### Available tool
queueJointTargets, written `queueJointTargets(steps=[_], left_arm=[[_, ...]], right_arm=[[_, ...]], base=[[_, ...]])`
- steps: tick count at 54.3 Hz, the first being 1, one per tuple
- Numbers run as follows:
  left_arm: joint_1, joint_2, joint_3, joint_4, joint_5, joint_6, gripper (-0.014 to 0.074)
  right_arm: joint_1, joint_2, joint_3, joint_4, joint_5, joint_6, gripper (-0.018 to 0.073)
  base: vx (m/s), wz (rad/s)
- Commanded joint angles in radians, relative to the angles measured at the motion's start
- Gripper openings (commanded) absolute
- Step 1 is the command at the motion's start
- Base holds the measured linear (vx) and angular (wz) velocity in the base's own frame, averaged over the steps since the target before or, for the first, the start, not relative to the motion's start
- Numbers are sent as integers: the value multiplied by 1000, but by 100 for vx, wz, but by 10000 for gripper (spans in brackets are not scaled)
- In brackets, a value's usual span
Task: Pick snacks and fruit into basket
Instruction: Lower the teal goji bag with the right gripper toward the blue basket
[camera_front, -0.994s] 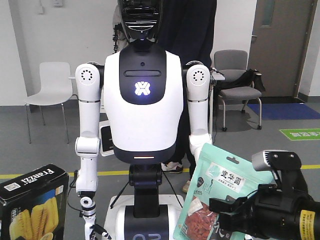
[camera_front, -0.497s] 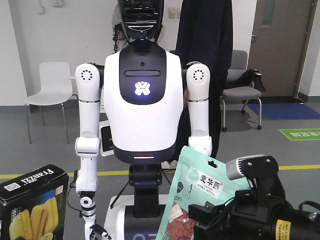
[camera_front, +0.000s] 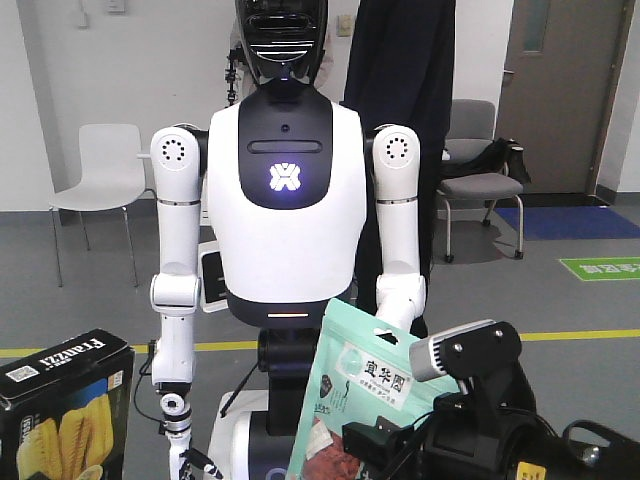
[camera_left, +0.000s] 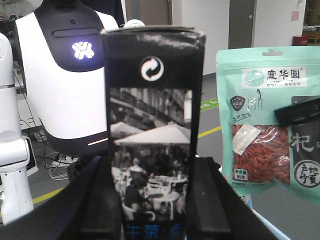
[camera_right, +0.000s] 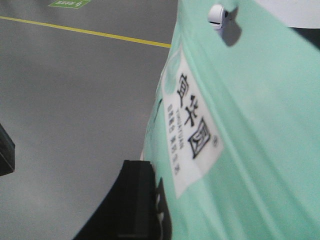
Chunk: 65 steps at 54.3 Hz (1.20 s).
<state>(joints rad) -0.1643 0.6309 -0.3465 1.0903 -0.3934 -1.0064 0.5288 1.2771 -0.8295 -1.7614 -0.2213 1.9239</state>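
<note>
Grey floor with a yellow line; white chair far left, grey chair and brown door far right.

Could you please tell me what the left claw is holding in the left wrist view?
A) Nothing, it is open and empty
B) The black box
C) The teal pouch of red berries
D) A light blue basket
B: the black box stands upright, gripped on both sides by the left claw, while the teal pouch hangs apart from it, off to the side.
</note>
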Motion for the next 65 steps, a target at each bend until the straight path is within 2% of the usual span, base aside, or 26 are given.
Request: queueJointTargets(steps=[1,12,23,36,56,65], left_arm=[[-7,0,-29,-42,-39,-3,3],[-7,0,-29,-42,-40,-3,3],[-7,0,-29,-42,-39,-3,3],[-7,0,-29,-42,-39,-3,3],[-7,0,-29,-42,-40,-3,3],[-7,0,-29,-42,-40,-3,3]], right_arm=[[16,-26,-29,-34,29,-38,-11],[33,-3,-29,-34,-5,-90,-11],[33,37,-29,-34,-112,-157,-11],[33,87,-29,-34,-146,-240,-11],[33,210,-29,-34,-154,-288,-11],[33,255,-29,-34,-105,-325,-11]], base=[[0,0],[0,0],[0,0],[0,0],[0,0],[0,0]])
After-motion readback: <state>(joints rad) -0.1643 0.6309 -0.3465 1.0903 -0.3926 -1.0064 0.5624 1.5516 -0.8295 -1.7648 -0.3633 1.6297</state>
